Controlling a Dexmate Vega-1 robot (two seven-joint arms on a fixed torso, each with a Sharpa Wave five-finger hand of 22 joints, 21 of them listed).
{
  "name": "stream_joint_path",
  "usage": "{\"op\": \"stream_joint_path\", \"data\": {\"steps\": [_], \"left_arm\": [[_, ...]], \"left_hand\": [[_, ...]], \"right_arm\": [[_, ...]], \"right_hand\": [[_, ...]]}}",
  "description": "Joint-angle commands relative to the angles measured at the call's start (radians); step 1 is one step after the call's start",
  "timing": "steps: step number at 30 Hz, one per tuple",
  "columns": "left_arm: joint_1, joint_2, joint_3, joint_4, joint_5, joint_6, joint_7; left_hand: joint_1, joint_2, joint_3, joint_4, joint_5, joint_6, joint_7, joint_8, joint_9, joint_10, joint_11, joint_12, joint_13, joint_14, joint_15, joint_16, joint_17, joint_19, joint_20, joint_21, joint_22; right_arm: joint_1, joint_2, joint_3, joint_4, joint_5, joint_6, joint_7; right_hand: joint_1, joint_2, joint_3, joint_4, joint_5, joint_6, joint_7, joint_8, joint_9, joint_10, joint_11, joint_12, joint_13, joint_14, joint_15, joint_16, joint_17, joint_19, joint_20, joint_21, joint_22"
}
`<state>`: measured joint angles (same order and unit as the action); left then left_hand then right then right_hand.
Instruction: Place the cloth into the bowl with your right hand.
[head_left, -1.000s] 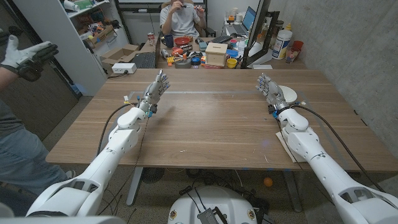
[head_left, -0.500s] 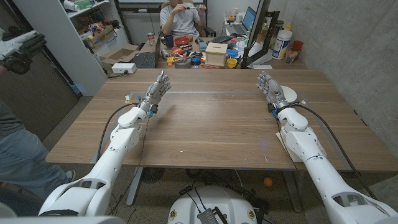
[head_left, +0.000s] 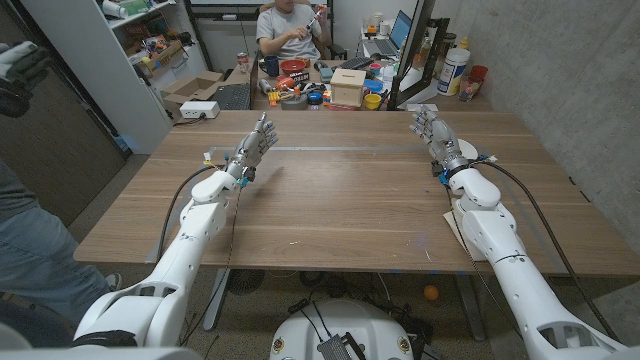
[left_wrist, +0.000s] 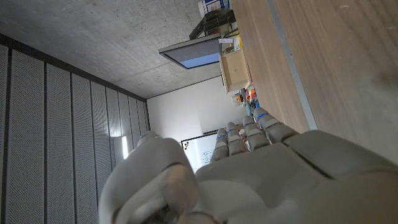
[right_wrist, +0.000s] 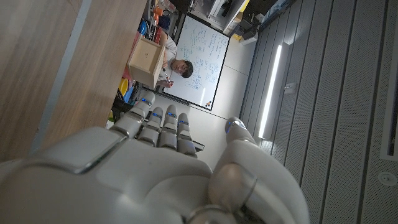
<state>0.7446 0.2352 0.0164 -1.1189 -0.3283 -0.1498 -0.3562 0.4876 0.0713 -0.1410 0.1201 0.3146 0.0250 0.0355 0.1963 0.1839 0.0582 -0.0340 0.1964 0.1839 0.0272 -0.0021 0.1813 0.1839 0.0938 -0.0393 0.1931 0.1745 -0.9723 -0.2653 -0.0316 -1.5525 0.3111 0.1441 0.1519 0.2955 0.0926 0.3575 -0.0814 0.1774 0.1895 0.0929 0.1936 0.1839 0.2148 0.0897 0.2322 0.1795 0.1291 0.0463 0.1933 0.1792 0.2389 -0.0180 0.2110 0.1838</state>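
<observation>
A white bowl (head_left: 470, 152) sits at the table's far right, just beyond my right wrist and partly hidden by it. A pale flat cloth-like piece (head_left: 456, 230) lies near the right front, mostly covered by my right forearm. My right hand (head_left: 430, 130) is raised over the table beside the bowl, fingers stretched and apart, holding nothing. In the right wrist view, the right hand (right_wrist: 143, 174) is seen from its palm side. My left hand (head_left: 253, 146) stands over the far left of the table, fingers apart and empty. The left hand's (left_wrist: 249, 174) palm side appears in its wrist view.
Beyond the wooden table (head_left: 340, 200) stands a cluttered desk with a wooden box (head_left: 347, 85), cups, bottles and a laptop (head_left: 385, 40). A person (head_left: 290, 25) sits behind it. Another person's gloved hand (head_left: 15, 70) and leg are at the left edge.
My right hand has moved a little farther and to the left, near the bowl. The gloved hand at the left edge has drawn back toward the picture's border. My left hand stays put.
</observation>
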Motion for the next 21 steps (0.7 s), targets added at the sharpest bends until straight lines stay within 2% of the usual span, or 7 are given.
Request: {"op": "stream_joint_path", "data": {"steps": [1, 9, 16, 21], "left_arm": [[-0.028, -0.006, -0.017, 0.007, 0.032, -0.001, -0.022], [-0.040, -0.009, -0.013, 0.014, 0.041, 0.008, -0.032], [-0.051, -0.020, -0.024, 0.024, 0.010, 0.026, -0.074], [-0.045, -0.016, -0.024, -0.008, 0.019, 0.028, -0.068]], "left_hand": [[0.007, 0.006, -0.009, 0.002, 0.005, 0.001, 0.003, 0.004, 0.003, -0.002, -0.002, 0.003, 0.005, 0.000, 0.001, 0.005, 0.003, -0.004, -0.009, 0.003, 0.004], [0.008, 0.008, -0.010, 0.002, 0.006, 0.001, 0.003, 0.003, 0.004, -0.003, -0.003, 0.003, 0.005, 0.000, 0.002, 0.005, 0.003, -0.007, -0.007, 0.003, 0.004], [0.008, 0.010, -0.010, 0.001, 0.007, 0.001, 0.002, 0.003, 0.004, -0.001, 0.000, 0.004, 0.005, 0.000, 0.004, 0.006, 0.003, -0.008, -0.005, 0.003, 0.004], [0.009, 0.011, -0.011, 0.001, 0.007, 0.007, 0.002, 0.005, 0.004, 0.001, 0.002, 0.005, 0.005, 0.004, 0.008, 0.007, 0.003, -0.007, -0.002, 0.004, 0.004]], "right_arm": [[-0.095, -0.032, 0.040, -0.135, -0.028, -0.009, 0.008], [-0.176, -0.055, 0.076, -0.223, -0.043, -0.019, -0.014], [-0.242, -0.080, 0.098, -0.286, -0.053, -0.029, -0.017], [-0.290, -0.089, 0.118, -0.322, -0.064, -0.026, -0.027]], "right_hand": [[0.010, -0.001, -0.001, -0.008, 0.002, 0.012, 0.000, 0.005, 0.002, 0.016, 0.003, 0.008, 0.001, 0.012, 0.002, 0.008, 0.002, 0.012, -0.002, 0.005, 0.002], [0.013, 0.001, -0.001, -0.011, 0.002, 0.018, -0.006, 0.007, 0.002, 0.020, 0.000, 0.008, 0.002, 0.020, 0.004, 0.008, 0.002, 0.013, 0.001, 0.005, 0.002], [0.026, 0.003, 0.000, -0.022, 0.002, 0.030, -0.052, 0.009, 0.003, 0.027, -0.009, 0.006, 0.002, 0.026, -0.003, 0.005, 0.001, 0.013, 0.004, 0.003, 0.002], [0.033, 0.003, 0.001, -0.027, 0.002, 0.038, -0.066, 0.011, 0.003, 0.029, -0.016, 0.005, 0.002, 0.028, -0.006, 0.003, 0.000, 0.014, 0.005, 0.003, 0.003]]}}
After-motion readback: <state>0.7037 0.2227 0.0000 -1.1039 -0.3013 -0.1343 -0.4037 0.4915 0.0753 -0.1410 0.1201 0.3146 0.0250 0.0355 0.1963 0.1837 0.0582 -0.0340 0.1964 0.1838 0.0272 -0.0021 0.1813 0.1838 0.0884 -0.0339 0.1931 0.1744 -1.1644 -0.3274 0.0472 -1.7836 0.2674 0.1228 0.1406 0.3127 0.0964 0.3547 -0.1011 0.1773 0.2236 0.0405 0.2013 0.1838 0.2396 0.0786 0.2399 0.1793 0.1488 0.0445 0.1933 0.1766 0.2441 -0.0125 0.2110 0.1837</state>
